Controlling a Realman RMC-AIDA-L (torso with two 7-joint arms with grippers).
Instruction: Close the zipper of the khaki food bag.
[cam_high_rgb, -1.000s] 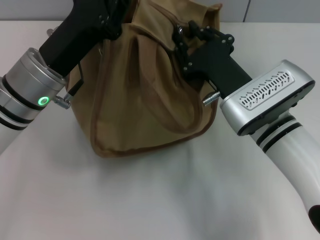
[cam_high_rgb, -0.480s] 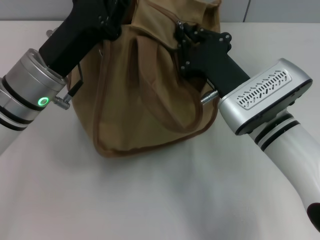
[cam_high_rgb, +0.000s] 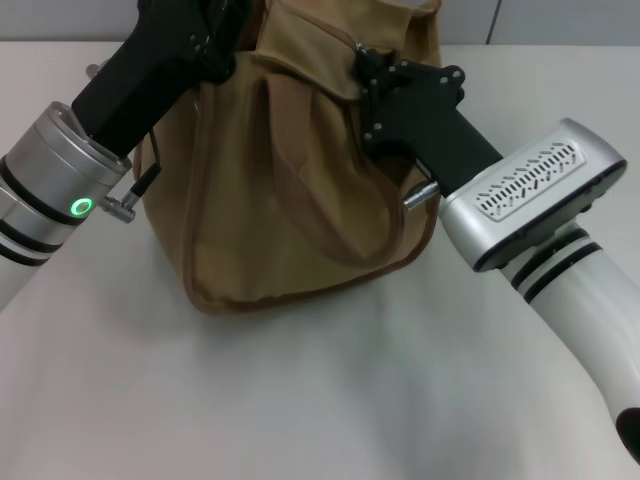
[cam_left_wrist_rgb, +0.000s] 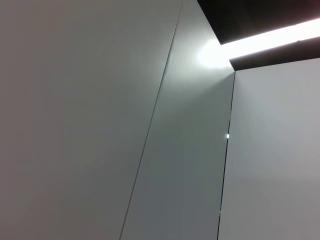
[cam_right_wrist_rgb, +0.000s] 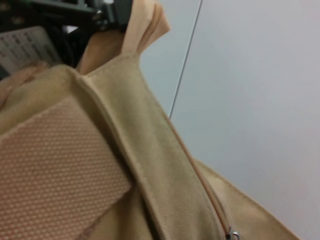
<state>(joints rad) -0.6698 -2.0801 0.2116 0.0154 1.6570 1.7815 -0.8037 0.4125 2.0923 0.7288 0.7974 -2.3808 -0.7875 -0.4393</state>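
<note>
The khaki food bag (cam_high_rgb: 290, 170) stands on the white table, tan with brown piping and a looped handle (cam_high_rgb: 300, 190) hanging down its front. My left gripper (cam_high_rgb: 228, 18) is at the bag's top left corner, shut on the bag's end; the right wrist view shows that fabric end (cam_right_wrist_rgb: 146, 22) rising into it. My right gripper (cam_high_rgb: 362, 62) sits on the bag's top right edge, shut on the zipper. The zipper (cam_right_wrist_rgb: 202, 187) runs along the top flap, with its silver slider (cam_right_wrist_rgb: 231, 233) at the picture's edge. The left wrist view shows only walls, a dark ceiling and a bright light.
The white table (cam_high_rgb: 300, 390) stretches in front of the bag. The right arm's silver-and-white forearm (cam_high_rgb: 530, 200) lies to the bag's right, and the left arm's silver wrist (cam_high_rgb: 60, 170) to its left. A wall stands behind the table.
My right gripper has stayed at the bag's top edge and drawn its fingers together there. The bag's top fabric has lifted a little. The left arm has barely moved.
</note>
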